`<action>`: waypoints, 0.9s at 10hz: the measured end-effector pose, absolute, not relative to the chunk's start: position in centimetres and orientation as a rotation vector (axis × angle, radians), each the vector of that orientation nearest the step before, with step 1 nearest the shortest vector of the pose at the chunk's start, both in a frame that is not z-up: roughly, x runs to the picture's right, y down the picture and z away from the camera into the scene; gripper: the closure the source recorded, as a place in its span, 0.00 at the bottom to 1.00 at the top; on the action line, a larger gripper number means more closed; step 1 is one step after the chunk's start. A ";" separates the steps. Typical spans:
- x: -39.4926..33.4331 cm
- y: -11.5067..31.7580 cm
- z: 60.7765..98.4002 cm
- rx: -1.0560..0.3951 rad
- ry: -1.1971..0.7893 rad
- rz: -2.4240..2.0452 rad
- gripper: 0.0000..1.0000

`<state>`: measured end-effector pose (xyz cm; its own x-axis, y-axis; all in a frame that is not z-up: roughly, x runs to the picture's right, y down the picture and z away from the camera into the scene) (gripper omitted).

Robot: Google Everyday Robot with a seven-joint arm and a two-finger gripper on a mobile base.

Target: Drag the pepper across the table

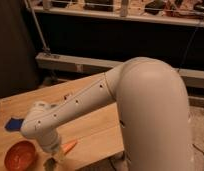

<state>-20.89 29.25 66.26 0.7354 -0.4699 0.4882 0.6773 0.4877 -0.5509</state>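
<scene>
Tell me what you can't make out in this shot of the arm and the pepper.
Camera view:
pepper: its orange end and dark green top show; the arm hides the rest.
pincer: low at the table front, beside the pepper, cut by the bottom edge; contact with the pepper unclear.
blue item: partly behind the arm, unidentifiable.

White, smooth-shelled robot arm with 1 hand.
A bulky rounded white housing (152, 115) narrows into a slimmer white tubular arm (89, 96) dotted with small dark recessed screw holes (77, 101); a thin seam rings the joint between them. The arm ends in a rounded white wrist (40, 125), and the darker, greyish hand (51, 159) sits beneath it at the view's bottom left.
</scene>
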 end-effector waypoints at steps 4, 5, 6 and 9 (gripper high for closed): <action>-21.3 31.4 68.4 -0.825 -0.315 -0.768 0.35; -21.3 31.6 68.8 -0.824 -0.321 -0.774 0.35; -21.2 31.8 69.2 -0.820 -0.329 -0.780 0.35; -21.0 31.8 69.7 -0.796 -0.342 -0.792 0.35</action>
